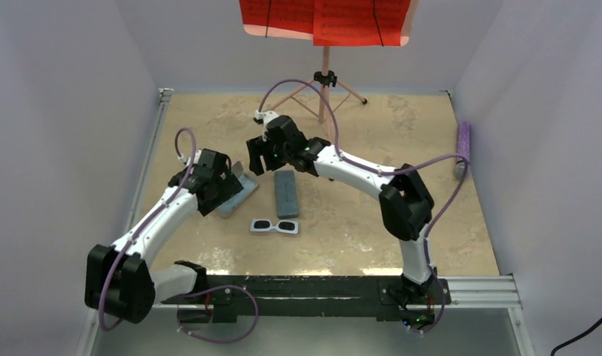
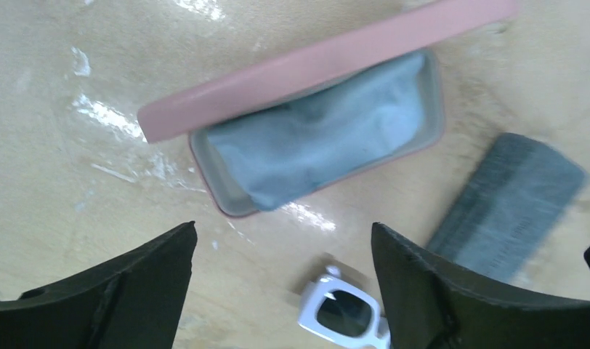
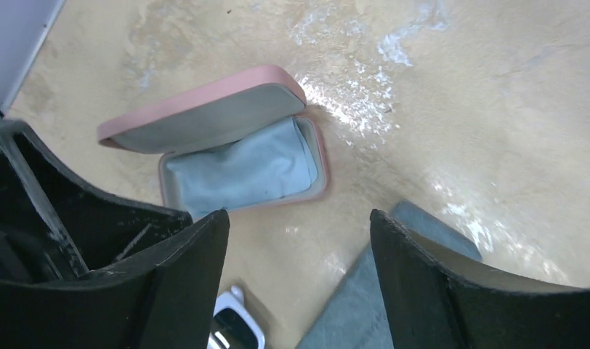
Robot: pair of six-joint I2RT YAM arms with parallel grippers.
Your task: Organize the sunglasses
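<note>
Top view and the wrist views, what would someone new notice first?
First, the open pink case with a blue cloth inside, lying left of centre on the table. Right beside it lies a closed grey case, with white sunglasses just nearer the arms. A bright red sheet hangs on a stand at the far edge.

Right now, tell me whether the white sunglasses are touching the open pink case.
Apart. The left wrist view shows a strip of bare table between the white sunglasses and the near rim of the open pink case.
</note>
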